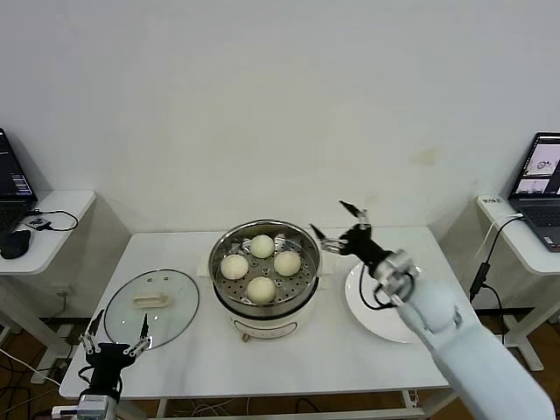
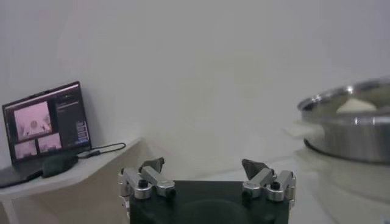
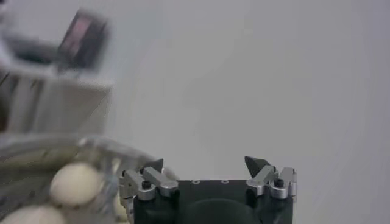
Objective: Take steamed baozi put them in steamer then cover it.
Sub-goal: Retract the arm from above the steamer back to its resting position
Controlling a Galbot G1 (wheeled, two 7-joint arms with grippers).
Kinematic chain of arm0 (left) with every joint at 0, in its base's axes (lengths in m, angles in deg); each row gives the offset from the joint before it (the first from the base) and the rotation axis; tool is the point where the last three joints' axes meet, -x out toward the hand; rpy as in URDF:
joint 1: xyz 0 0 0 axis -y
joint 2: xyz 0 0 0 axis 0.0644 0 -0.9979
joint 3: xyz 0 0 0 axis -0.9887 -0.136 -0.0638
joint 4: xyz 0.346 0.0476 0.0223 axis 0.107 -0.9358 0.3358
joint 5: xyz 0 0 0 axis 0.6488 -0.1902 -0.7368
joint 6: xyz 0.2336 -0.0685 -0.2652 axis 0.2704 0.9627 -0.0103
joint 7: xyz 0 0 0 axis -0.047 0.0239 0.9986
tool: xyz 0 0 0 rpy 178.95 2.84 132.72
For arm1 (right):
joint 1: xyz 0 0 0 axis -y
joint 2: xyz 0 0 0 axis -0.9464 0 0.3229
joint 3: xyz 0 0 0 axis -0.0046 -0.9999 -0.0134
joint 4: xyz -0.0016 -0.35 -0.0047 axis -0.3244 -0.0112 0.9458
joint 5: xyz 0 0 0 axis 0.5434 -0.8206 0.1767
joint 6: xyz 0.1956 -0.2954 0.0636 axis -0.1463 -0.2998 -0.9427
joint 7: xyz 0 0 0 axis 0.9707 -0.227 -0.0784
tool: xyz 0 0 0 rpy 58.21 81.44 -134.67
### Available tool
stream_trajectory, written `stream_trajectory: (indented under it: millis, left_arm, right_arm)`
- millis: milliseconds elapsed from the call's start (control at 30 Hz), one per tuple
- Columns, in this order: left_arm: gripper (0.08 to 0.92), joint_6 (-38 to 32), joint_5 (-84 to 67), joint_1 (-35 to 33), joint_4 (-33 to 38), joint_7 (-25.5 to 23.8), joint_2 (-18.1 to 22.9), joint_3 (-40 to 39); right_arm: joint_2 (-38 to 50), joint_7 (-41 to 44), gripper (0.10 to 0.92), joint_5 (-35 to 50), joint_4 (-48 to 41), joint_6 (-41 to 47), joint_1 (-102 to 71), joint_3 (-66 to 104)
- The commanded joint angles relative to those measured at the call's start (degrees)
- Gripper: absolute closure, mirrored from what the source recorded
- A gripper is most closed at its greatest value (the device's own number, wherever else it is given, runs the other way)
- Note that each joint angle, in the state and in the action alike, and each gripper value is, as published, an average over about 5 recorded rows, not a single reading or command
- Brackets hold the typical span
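Observation:
Several cream-white baozi (image 1: 261, 289) lie on the perforated tray inside the shiny steamer (image 1: 302, 289) at the table's middle; its white base shows below. The steamer has no cover on it. A round glass lid (image 1: 151, 302) with a pale handle lies flat on the table to its left. My right gripper (image 1: 337, 226) hangs open and empty just right of the steamer's rim, above the table; its wrist view shows the open gripper (image 3: 206, 163) and two baozi (image 3: 74, 182) beside it. My left gripper (image 1: 118, 326) is open and empty at the table's front left edge, beside the lid.
A flat white plate (image 1: 363, 306) lies right of the steamer, partly under my right arm. Side desks with laptops (image 1: 542, 188) stand at both sides. The left wrist view shows a laptop (image 2: 46, 131) and the steamer's rim (image 2: 347, 100).

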Motion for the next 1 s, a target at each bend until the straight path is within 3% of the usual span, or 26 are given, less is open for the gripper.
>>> stream_trajectory:
  millis: [33,200,367,1000]
  left_arm:
    - [0.177,-4.1,44.8,4.0,-8.9,2.2,-5.2,1.7]
    - [0.177,-5.6,61.7,8.2,-16.0,2.1,-9.9,0.5]
    - [0.177,-6.1,68.1,12.3,-20.5,1.5,-12.6,-2.8]
    - [0.177,-5.9,69.3,26.4,-31.7,-0.9,-13.0,-6.8]
  right_arm:
    - [-19.1,5.5,0.203,-6.7,6.7,-10.0,-31.9,40.5]
    - [-22.2,5.1,0.202,-8.7,8.4,-10.4,-35.3,43.9]
    - [-23.3,4.5,0.203,-8.9,8.2,-11.1,-37.3,46.3]
    - [-26.3,4.3,0.203,-11.9,7.1,-12.5,-39.1,46.4]
